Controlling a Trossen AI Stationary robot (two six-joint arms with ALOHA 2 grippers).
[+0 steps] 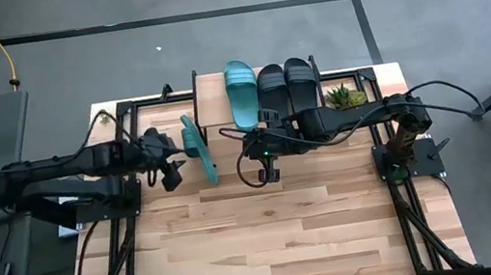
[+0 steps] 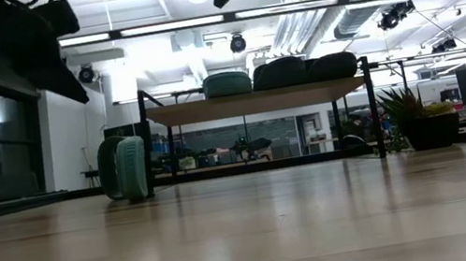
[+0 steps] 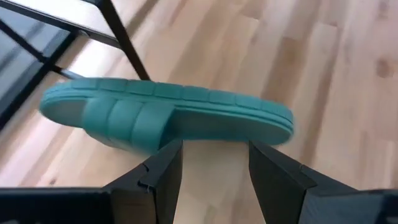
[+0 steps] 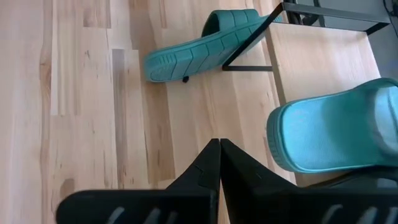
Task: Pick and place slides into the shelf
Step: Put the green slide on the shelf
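Observation:
One teal slide (image 1: 196,147) stands on its long side edge on the table, just left of the shelf (image 1: 211,99); it also shows in the low view as the teal slide (image 2: 123,168) and from my left wrist (image 3: 168,115). My left gripper (image 1: 176,162) (image 3: 214,146) is open, higher than it on its left, strap facing me. Another teal slide (image 1: 241,94) and two black slides (image 1: 273,89) (image 1: 302,80) lie flat on the shelf's plank top. My right gripper (image 1: 251,144) (image 4: 219,158) is shut, hovering in front of the shelf. My left gripper comes from the table's left, its open fingers (image 3: 166,168) reaching toward the upper side edge of the standing teal slide. I cannot tell whether the fingertips touch it.
A small potted plant (image 1: 347,96) stands at the shelf's right end. The shelf's thin black left leg (image 4: 249,40) rises right beside the standing slide. The wooden tabletop (image 1: 280,240) stretches wide toward the near edge. Black frame rails run along both table sides.

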